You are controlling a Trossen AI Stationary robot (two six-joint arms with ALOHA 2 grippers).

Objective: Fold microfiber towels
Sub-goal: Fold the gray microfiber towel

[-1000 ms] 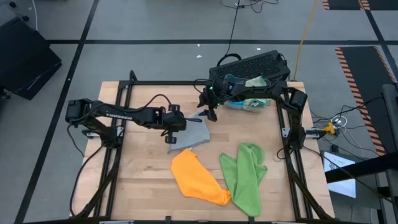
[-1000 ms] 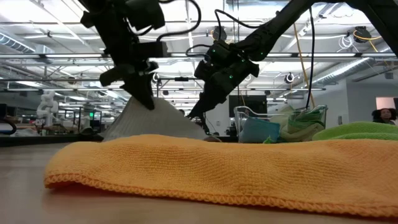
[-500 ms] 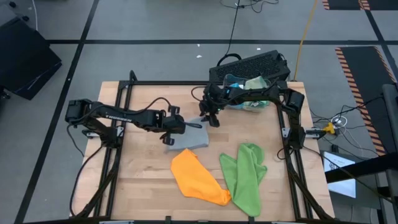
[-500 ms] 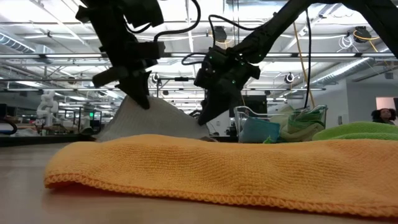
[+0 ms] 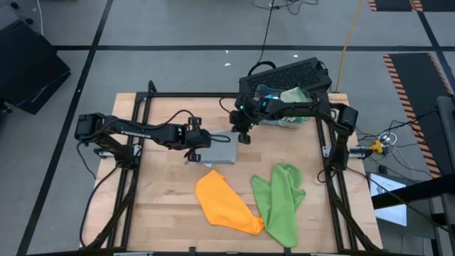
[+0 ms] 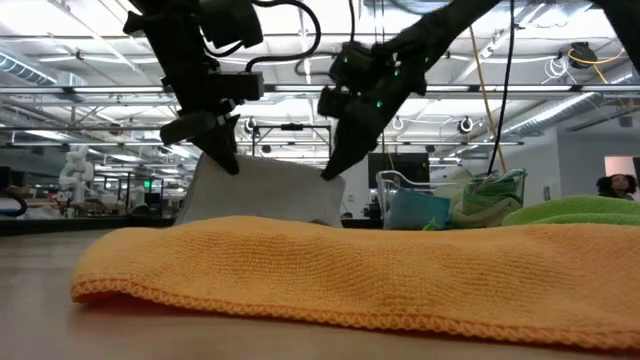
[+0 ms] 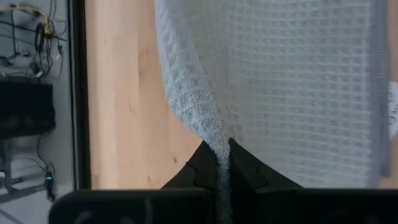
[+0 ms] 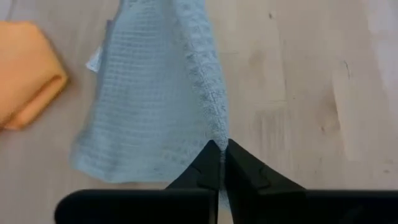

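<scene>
The grey towel (image 5: pixel 220 150) sits near the middle of the wooden table (image 5: pixel 163 213), lifted off the surface along its upper edge and hanging between the two grippers like a small tent; its lower part rests on the wood. It has a waffle weave, and a small white tag (image 8: pixel 94 60) shows at one edge. The left gripper (image 5: pixel 196 144) has its fingers pinched tight on the towel's left edge, a fold of cloth running straight down between them in the left wrist view. The right gripper (image 5: pixel 242 136) is clamped on the towel's far right corner, fingers together on the hem.

Just near of the grey towel lies the orange towel (image 5: pixel 226 203), crumpled into a long heap. To its right, close beside it, the lime green towel (image 5: pixel 279 199) lies bunched in a strip running toward the table's near edge. At the far right corner a clear bin (image 5: pixel 288 114) holds more cloths, blue and pale green, and a black crate (image 5: pixel 288 74) stands just behind it.
</scene>
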